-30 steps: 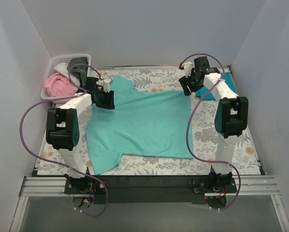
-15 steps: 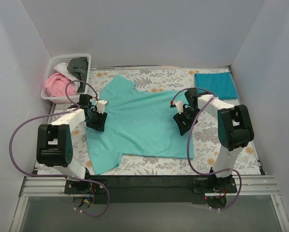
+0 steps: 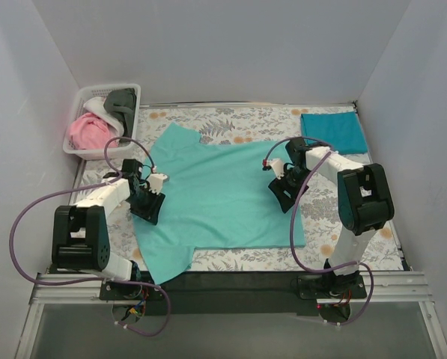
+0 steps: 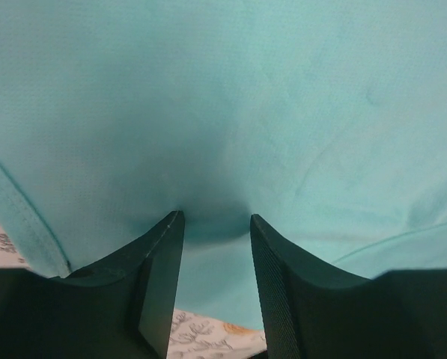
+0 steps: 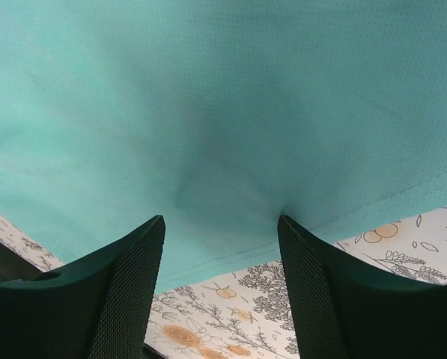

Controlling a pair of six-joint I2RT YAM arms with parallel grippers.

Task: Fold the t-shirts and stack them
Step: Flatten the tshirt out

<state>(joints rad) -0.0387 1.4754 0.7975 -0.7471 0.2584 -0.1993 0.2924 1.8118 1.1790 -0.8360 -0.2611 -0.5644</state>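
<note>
A mint-turquoise t-shirt lies spread flat on the floral cloth, sleeves to the left. My left gripper is open, its fingertips pressing on the shirt's left part; the left wrist view shows mint fabric filling the space past the gripper. My right gripper is open and presses on the shirt near its right hem; the right wrist view shows the hem between the tips of the gripper. A folded teal-blue t-shirt lies at the back right.
A white basket at the back left holds a pink tee, a white one and a dark grey one. The floral cloth covers the table. White walls close in on three sides.
Both arms came down from the far side onto the mint shirt, then drew it toward the near edge. The shirt now lies closer to the arm bases.
</note>
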